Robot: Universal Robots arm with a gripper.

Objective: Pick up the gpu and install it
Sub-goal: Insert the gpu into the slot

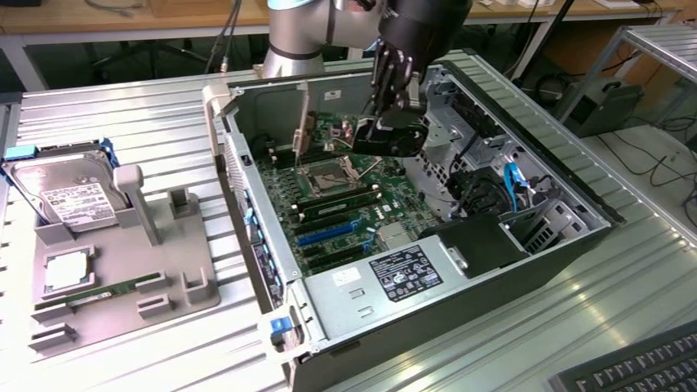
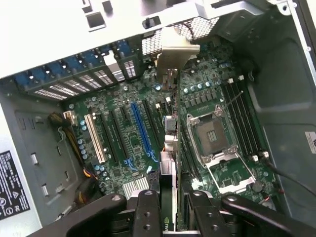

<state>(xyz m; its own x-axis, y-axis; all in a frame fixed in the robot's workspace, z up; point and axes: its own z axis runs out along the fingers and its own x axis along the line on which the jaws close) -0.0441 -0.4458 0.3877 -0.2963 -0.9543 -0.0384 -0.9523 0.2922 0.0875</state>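
We can read no text anywhere. The black rectangular sticker on the grey power-supply box and the white paper label on the silver hard drive carry print that we cannot make out.

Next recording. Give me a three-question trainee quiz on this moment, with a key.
1. True or false: the hard drive sits outside the computer case.
2. What is in the gripper? A) hard drive B) gpu C) nothing
3. In the exterior view, on which side of the computer case does the grey fixture stand?
Key: 1 true; 2 B; 3 the exterior view's left.
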